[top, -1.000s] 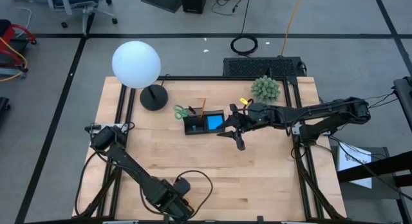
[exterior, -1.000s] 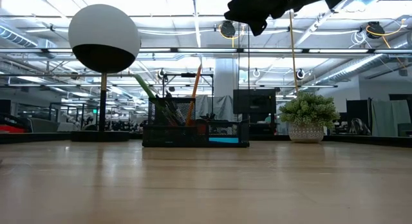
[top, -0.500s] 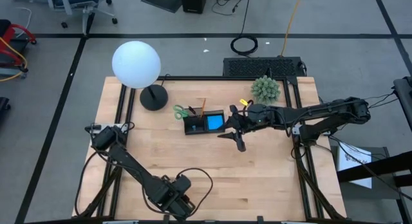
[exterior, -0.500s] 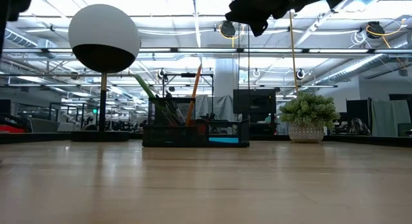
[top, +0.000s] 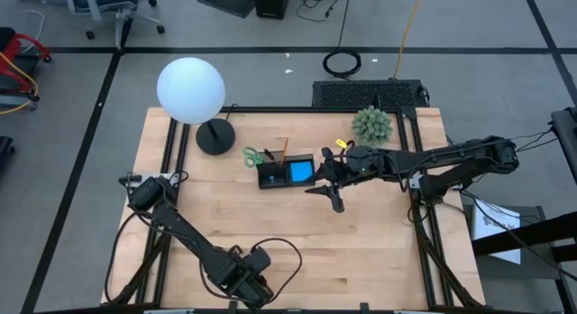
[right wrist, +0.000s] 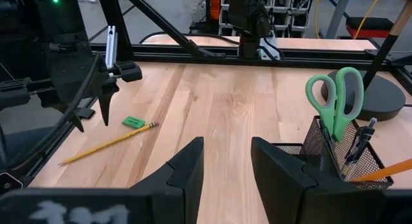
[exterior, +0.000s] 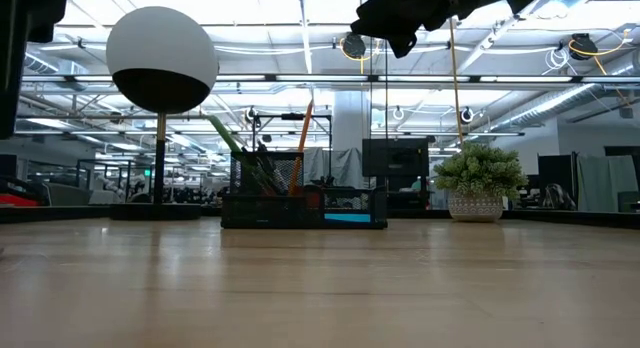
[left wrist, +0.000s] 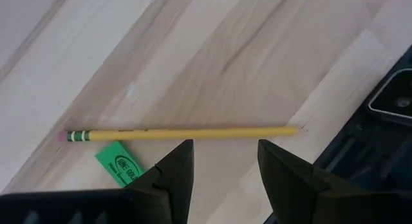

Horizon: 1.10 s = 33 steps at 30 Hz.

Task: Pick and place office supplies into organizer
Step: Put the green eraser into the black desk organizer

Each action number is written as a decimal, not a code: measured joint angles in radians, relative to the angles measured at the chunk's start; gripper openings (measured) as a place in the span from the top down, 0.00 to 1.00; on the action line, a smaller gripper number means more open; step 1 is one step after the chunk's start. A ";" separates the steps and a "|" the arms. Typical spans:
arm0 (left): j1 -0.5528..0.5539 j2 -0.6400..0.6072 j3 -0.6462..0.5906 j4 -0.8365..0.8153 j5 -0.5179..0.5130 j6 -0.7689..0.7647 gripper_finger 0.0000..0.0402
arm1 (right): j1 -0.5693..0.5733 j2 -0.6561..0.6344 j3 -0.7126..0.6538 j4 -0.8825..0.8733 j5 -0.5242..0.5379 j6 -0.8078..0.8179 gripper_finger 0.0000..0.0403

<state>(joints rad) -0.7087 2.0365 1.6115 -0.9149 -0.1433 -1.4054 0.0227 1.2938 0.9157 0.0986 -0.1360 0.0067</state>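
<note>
Most of the job looks done — the organizer [top: 286,172] sits toward the table's [top: 361,251] far edge, near its middle, and it is already stocked. The green-handled scissors [right wrist: 335,98] stand upright in its mesh cup next to dark pens [right wrist: 358,147] and an orange pencil [exterior: 301,148], and the blue sticky pad [top: 300,172] lies in the flat compartment.

What's left, by my reading, is two stragglers: a yellow pencil [left wrist: 183,132] lying flat on the bare wood, and a small green eraser [left wrist: 119,163] just beside its eraser end, close but apparently not touching. Both lie down by the table's near edge, well apart from the organizer.

The left gripper [left wrist: 222,179] hangs right over them, its jaws partly open with nothing between — the pencil shows in the gap past the fingertips, untouched. That pencil is the likely next pick, but the fingers are still above it and don't straddle it yet.

The right gripper [right wrist: 225,166] hovers above the table just beside the organizer's plant-side end, jaws parted and empty, touching nothing. It seems to be waiting while the left arm works.
</note>
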 joint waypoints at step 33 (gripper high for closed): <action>-0.001 0.108 -0.019 -0.251 0.147 -0.168 0.59 | 0.005 0.000 0.000 -0.006 0.000 0.009 0.71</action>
<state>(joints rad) -0.7099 2.1443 1.5921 -1.1654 0.0036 -1.5735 0.0277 1.2938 0.9157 0.0928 -0.1357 0.0156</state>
